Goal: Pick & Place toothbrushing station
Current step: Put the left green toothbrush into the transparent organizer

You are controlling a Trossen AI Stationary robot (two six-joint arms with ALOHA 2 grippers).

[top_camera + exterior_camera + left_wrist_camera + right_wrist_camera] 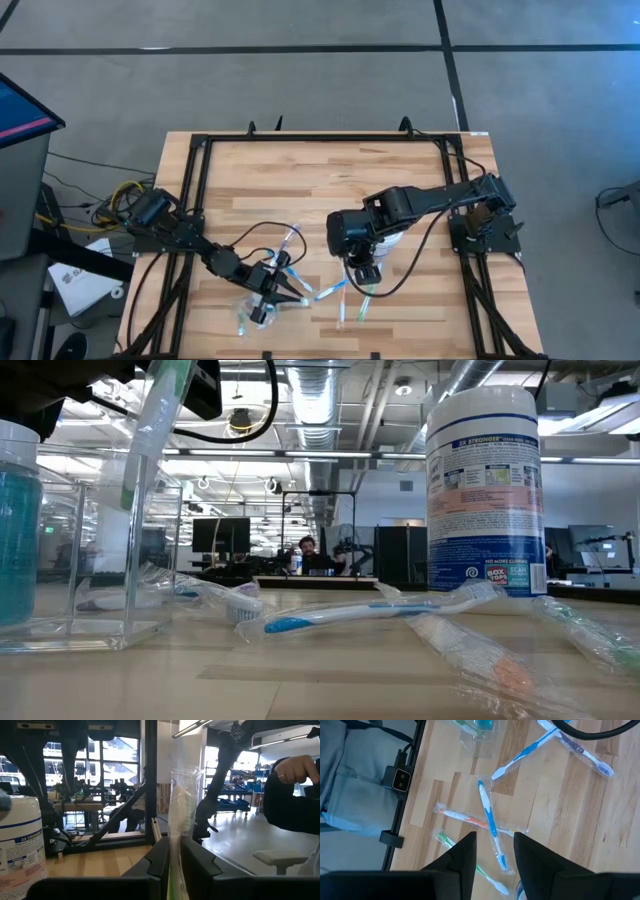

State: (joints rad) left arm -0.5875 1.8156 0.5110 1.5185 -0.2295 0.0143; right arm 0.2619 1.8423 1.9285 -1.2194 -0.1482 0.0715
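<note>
Landmark: white wipes canister [484, 485], upright mid-table. Right arm [420, 203] lies over it, blocking approach from above. Wrapped toothbrushes [345, 295] scattered across the wood just in front of the canister. Far side of table [320, 165] behind canister bare, open for passage. Clear acrylic holder [100, 550] stands well off to its side.

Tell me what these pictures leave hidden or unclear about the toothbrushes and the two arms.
- Wrapped toothbrush in the left tool: its lower end sits behind the fingers in the left wrist view.
- Clear box: cut off by the low view's left edge.
- Green toothbrush: partly behind the right tool.
- High view: toothbrush details too small.
</note>
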